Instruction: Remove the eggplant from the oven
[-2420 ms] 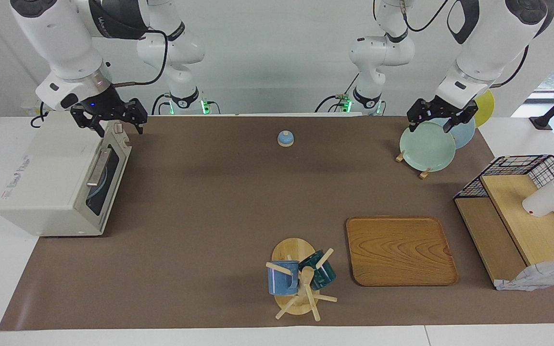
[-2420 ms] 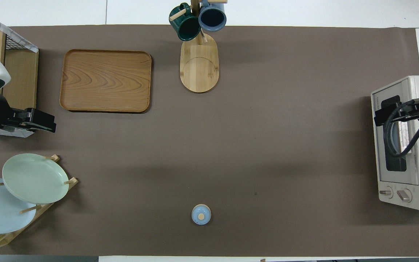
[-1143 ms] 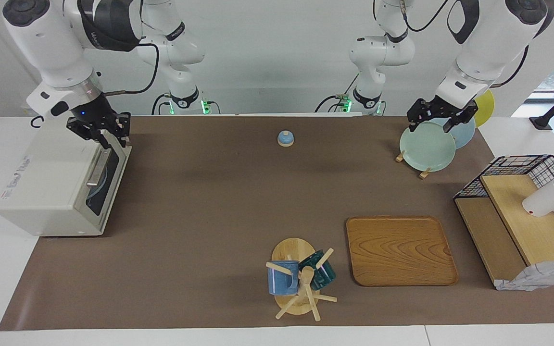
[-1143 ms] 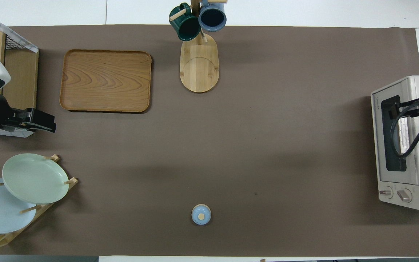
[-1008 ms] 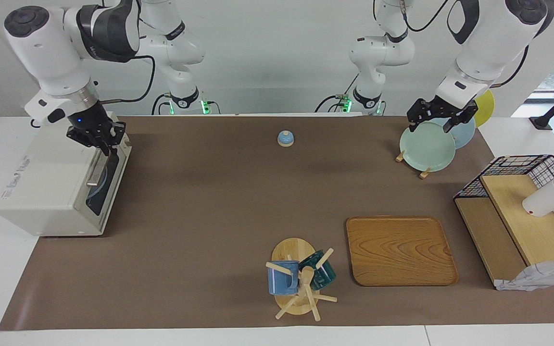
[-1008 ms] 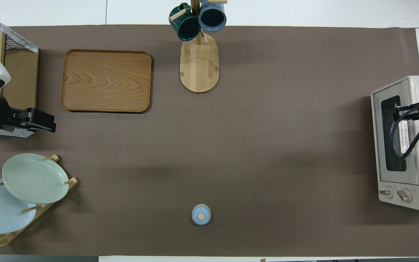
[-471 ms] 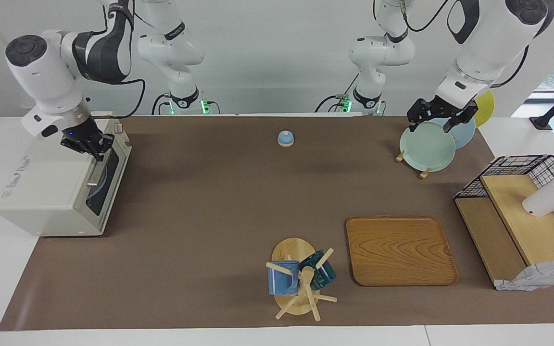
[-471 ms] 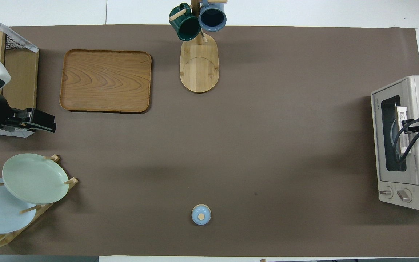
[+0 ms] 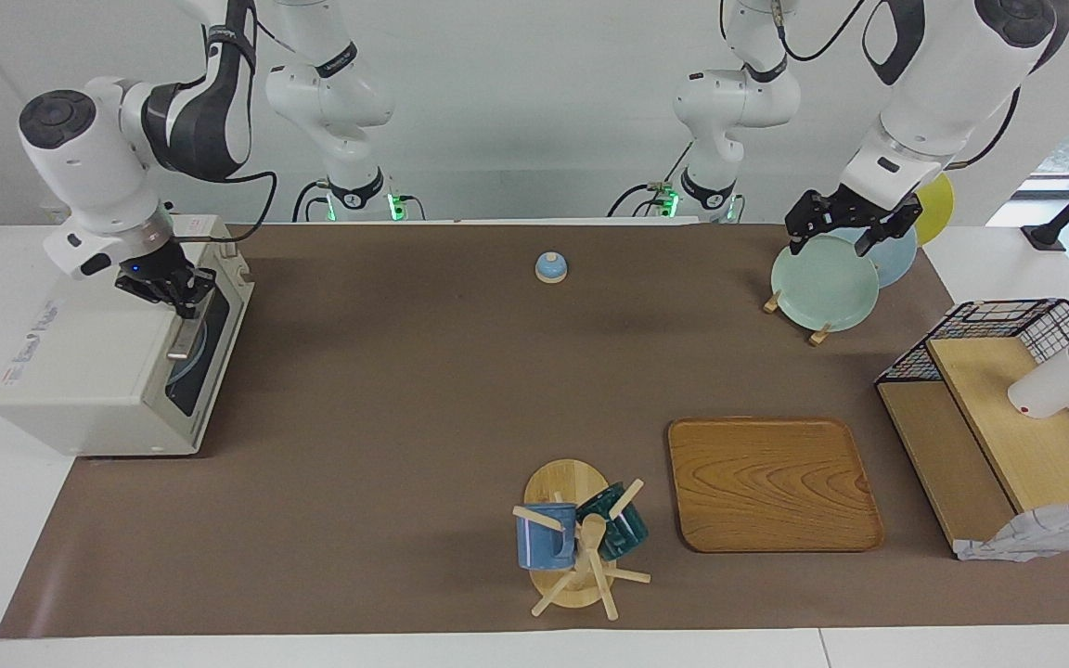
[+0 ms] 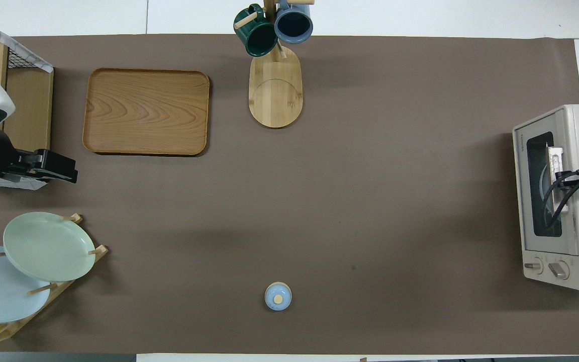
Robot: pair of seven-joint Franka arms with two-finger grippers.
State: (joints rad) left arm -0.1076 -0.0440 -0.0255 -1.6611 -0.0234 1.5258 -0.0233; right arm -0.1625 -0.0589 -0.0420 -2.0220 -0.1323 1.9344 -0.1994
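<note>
The cream-white oven [image 9: 89, 362] stands at the right arm's end of the table with its glass door shut; it also shows in the overhead view [image 10: 520, 201]. The eggplant is hidden; through the door window [image 9: 193, 371] only a pale blue round shape shows. My right gripper [image 9: 184, 301] is down at the top of the door, at the middle of the metal bar handle [image 9: 184, 336], and also shows in the overhead view [image 10: 560, 182]. My left gripper [image 9: 831, 243] waits open and empty over the plate rack.
A plate rack with a pale green plate [image 9: 824, 283] stands at the left arm's end. A wire shelf [image 9: 1008, 408], a wooden tray [image 9: 773, 482], a mug tree [image 9: 576, 547] and a small blue knobbed lid [image 9: 550, 267] are on the brown mat.
My right gripper has turned and come down from above the oven's robot-side front corner onto the door handle. The oven door stays shut. The left arm has not moved.
</note>
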